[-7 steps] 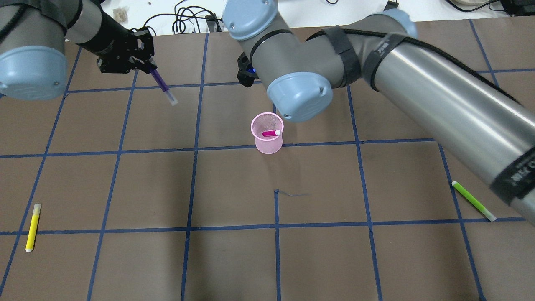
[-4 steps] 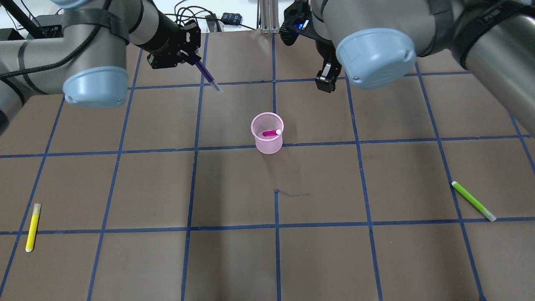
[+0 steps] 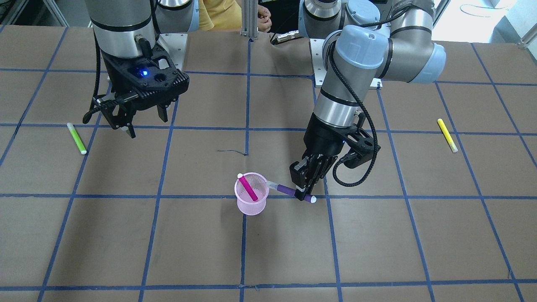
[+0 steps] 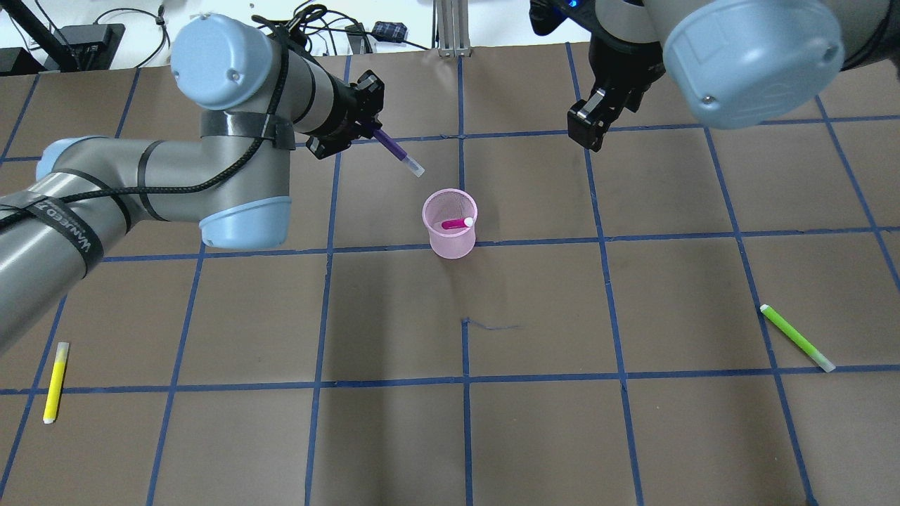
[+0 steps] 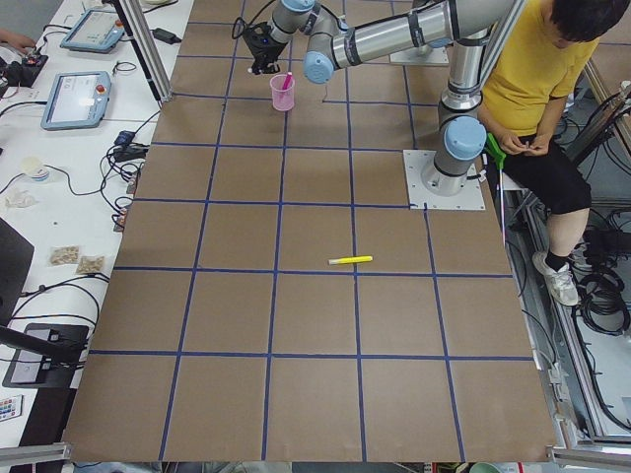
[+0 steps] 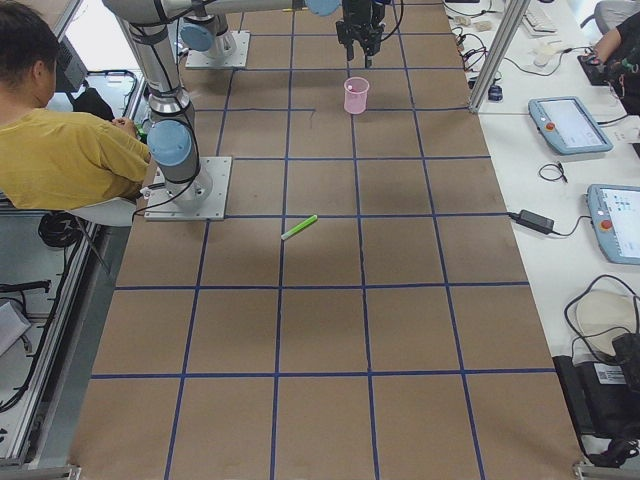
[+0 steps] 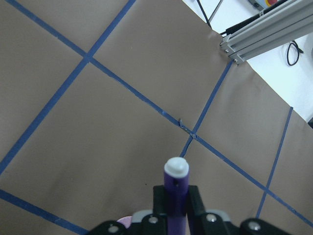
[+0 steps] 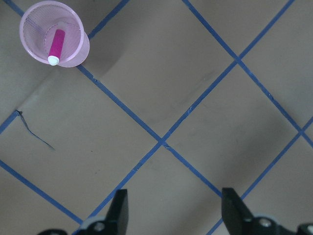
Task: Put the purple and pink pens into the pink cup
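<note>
A pink mesh cup (image 4: 450,232) stands mid-table with a pink pen (image 4: 457,223) leaning inside it; both also show in the front view, cup (image 3: 251,201) and pen (image 3: 248,187). My left gripper (image 4: 367,125) is shut on a purple pen (image 4: 396,150) and holds it tilted above the table, up-left of the cup, its clear end toward the cup. In the front view the purple pen (image 3: 289,192) sits just right of the cup's rim. My right gripper (image 4: 589,128) is open and empty, high to the cup's right; its fingers (image 8: 119,210) show in the right wrist view.
A yellow pen (image 4: 55,381) lies near the front left and a green pen (image 4: 796,338) at the front right. Cables and devices sit past the table's far edge. An operator in yellow (image 5: 523,79) sits behind the robot's base.
My left arm has carried the purple pen rightward, closer to the cup. My right arm has swung up and away to the right, off the cup. The pink pen stays in the cup.
</note>
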`<state>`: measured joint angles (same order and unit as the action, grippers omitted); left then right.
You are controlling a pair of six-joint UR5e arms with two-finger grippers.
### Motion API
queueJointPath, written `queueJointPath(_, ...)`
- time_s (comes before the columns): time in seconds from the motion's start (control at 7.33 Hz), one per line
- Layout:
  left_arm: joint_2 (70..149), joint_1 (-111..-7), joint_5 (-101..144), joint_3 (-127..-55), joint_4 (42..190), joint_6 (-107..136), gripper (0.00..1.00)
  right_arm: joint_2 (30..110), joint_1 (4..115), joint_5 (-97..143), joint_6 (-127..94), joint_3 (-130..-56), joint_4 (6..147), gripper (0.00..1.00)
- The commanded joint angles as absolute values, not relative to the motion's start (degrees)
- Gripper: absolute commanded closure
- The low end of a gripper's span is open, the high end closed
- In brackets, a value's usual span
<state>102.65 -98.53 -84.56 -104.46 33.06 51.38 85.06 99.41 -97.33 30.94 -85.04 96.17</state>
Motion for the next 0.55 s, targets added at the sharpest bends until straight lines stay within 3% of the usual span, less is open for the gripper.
queueJointPath(0.0, 104.7, -103.0, -93.7, -104.9, 32.0, 59.4, 0.96, 85.7, 99.2, -97.4, 25.7, -85.1, 95.0, 0.09)
queueJointPath(0.14, 105.5, -104.7, -95.3, -104.8, 31.0, 62.2, 0.96, 86.5, 99.2, -97.2, 24.8, -85.1, 95.5, 0.02)
queueJointPath(0.41, 106.7, -106.0, -96.9, -104.8, 30.0, 67.6, 0.96, 86.9, 98.8, -97.2, 21.0, -84.7, 96.5, 0.0)
